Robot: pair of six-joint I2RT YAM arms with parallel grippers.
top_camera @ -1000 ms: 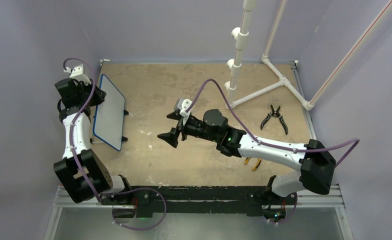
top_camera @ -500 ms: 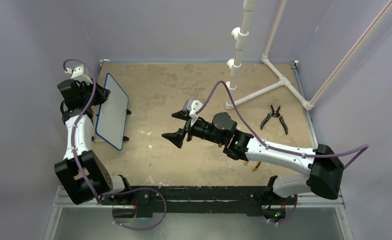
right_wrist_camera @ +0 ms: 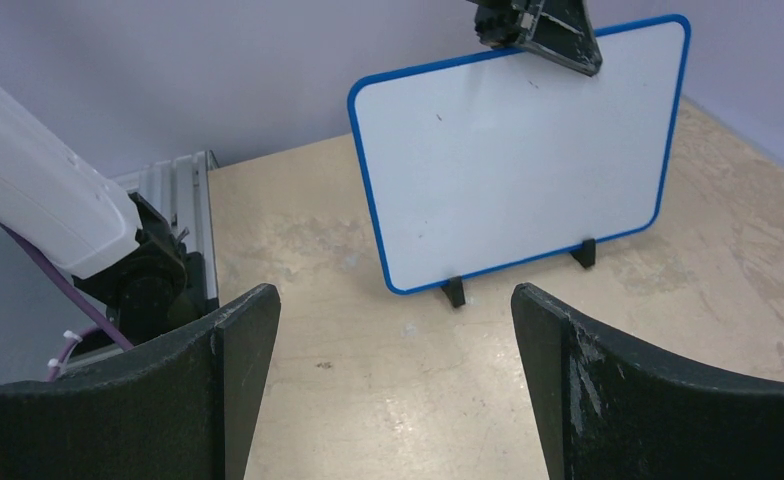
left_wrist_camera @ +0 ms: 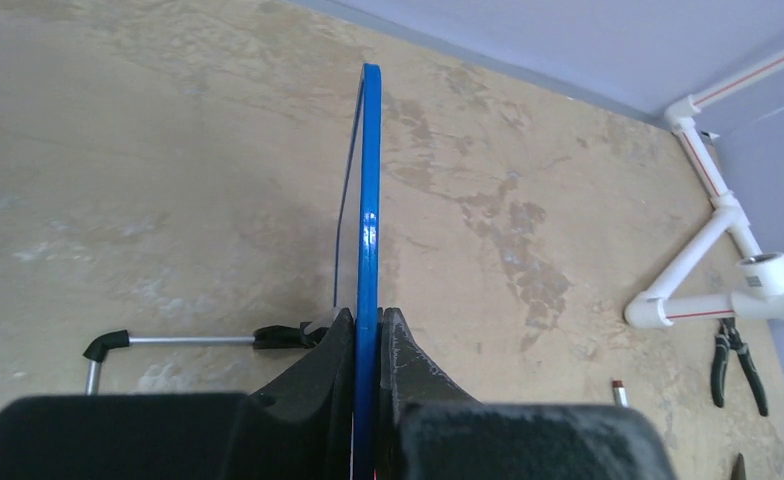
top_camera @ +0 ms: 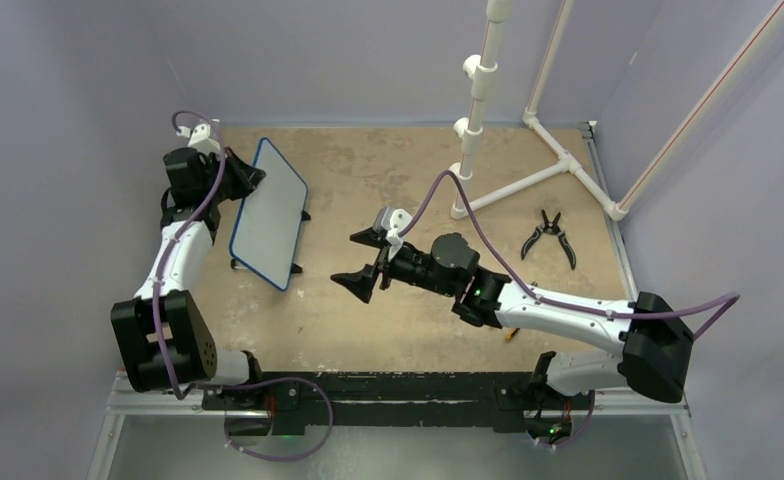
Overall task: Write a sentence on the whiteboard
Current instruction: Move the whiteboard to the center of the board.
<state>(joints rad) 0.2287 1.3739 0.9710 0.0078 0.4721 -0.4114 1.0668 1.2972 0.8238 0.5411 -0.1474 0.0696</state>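
The whiteboard, white with a thin blue rim, stands upright on small black feet at the left of the table. My left gripper is shut on its top edge. The left wrist view shows the rim edge-on between the jaws of the left gripper. In the right wrist view the whiteboard faces the camera and its face is blank; no sentence is written yet. My right gripper hangs mid-table, open and empty, pointing at the board. Bare table shows between the jaws of the right gripper.
Black pliers lie at the right. A white pipe frame stands at the back right. A yellow-handled tool pokes out under the right arm. A small silver stick with a red tip lies on the table.
My left arm has carried the whiteboard right, away from the left wall, and turned it towards the right arm. The right arm has shifted slightly right and nearer; its jaws stay open.
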